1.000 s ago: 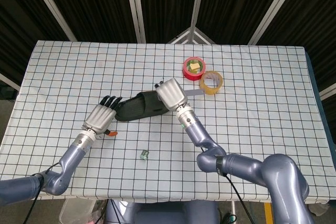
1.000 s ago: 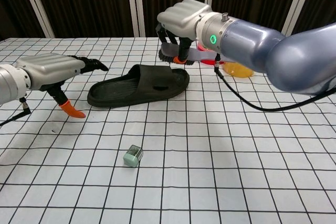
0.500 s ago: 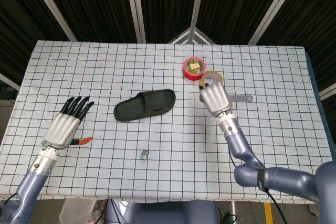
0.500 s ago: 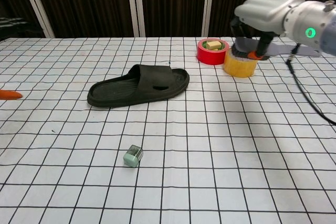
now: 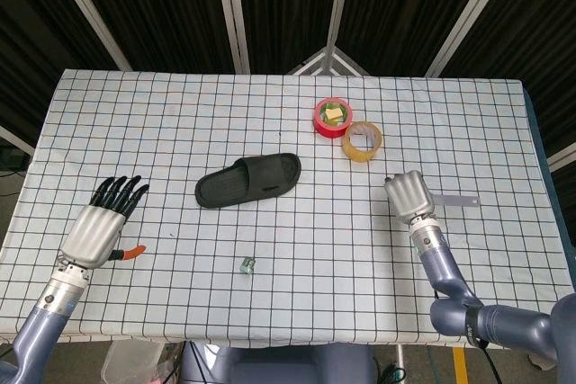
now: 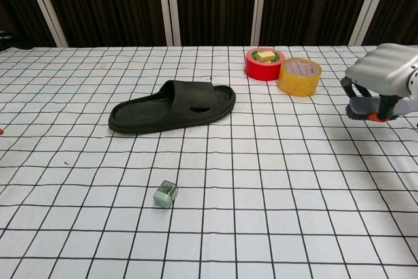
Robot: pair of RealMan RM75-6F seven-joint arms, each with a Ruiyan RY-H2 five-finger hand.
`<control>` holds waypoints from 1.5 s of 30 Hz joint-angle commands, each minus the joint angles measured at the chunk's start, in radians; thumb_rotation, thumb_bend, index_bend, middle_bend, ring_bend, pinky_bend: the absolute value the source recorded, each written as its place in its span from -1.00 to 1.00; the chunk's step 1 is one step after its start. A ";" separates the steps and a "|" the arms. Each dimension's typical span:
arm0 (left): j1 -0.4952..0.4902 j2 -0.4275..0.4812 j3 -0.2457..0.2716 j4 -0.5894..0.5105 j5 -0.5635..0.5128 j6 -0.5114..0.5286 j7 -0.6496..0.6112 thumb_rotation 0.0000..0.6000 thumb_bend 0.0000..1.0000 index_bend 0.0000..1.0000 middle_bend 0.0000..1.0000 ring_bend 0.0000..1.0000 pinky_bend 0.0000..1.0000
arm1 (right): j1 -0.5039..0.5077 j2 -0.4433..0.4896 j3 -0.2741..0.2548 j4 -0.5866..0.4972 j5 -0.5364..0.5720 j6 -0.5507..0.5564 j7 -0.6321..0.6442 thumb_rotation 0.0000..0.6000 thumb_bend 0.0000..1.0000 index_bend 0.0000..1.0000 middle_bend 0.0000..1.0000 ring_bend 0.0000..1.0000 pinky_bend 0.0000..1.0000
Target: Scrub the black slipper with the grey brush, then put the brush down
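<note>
From the head view, the black slipper lies alone near the table's middle, no hand near it. The right hand sits well to its right, fingers curled around the grey brush, whose handle juts out toward the table's right edge. The left hand rests near the left edge, fingers spread and holding nothing.

From the chest view, the right hand grips the brush low above the cloth with bristles facing down, well apart from the slipper. Scrubbing looks finished; what remains is setting the brush down and letting go
</note>
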 commanded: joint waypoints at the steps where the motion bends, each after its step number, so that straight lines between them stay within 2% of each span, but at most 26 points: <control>1: -0.004 -0.013 -0.016 0.012 -0.021 -0.027 0.009 0.60 -0.79 -1.00 -1.00 -1.00 -0.92 | -0.008 -0.023 -0.007 0.027 -0.017 -0.019 0.019 1.00 0.16 0.71 0.45 0.27 0.34; 14: -0.005 -0.036 -0.048 0.030 -0.031 -0.080 0.017 0.61 -0.79 -1.00 -1.00 -1.00 -0.92 | -0.003 -0.066 0.019 0.033 -0.029 -0.045 0.033 1.00 0.16 0.71 0.45 0.27 0.34; 17: 0.000 -0.035 -0.052 0.028 -0.026 -0.081 0.019 0.61 -0.79 -1.00 -1.00 -1.00 -0.92 | 0.000 -0.065 0.025 0.028 -0.024 -0.043 0.021 1.00 0.16 0.66 0.45 0.27 0.34; 26: 0.006 -0.037 -0.066 0.035 -0.027 -0.100 0.013 0.61 -0.83 -1.00 -1.00 -1.00 -0.92 | 0.001 -0.051 0.022 0.012 0.024 -0.069 -0.014 1.00 0.16 0.26 0.24 0.27 0.34; 33: 0.009 -0.038 -0.077 0.035 -0.027 -0.109 0.013 0.61 -0.83 -1.00 -1.00 -1.00 -0.92 | 0.008 -0.041 0.021 -0.001 0.037 -0.086 -0.024 1.00 0.16 -0.27 0.00 0.18 0.34; 37: 0.013 -0.039 -0.083 0.035 -0.027 -0.110 0.018 0.61 -0.83 -1.00 -1.00 -1.00 -0.92 | 0.012 -0.037 0.020 -0.006 0.044 -0.097 -0.025 1.00 0.16 -0.41 -0.02 0.17 0.34; 42: 0.018 -0.042 -0.092 0.033 -0.033 -0.108 0.032 0.62 -0.83 -1.00 -1.00 -1.00 -0.92 | 0.014 -0.037 0.016 -0.002 0.052 -0.110 -0.022 1.00 0.16 -0.65 -0.16 0.07 0.33; 45: 0.018 -0.041 -0.096 0.032 -0.033 -0.112 0.034 0.61 -0.83 -1.00 -1.00 -1.00 -0.92 | 0.014 -0.036 0.015 0.000 0.048 -0.110 -0.017 1.00 0.16 -0.79 -0.26 -0.03 0.26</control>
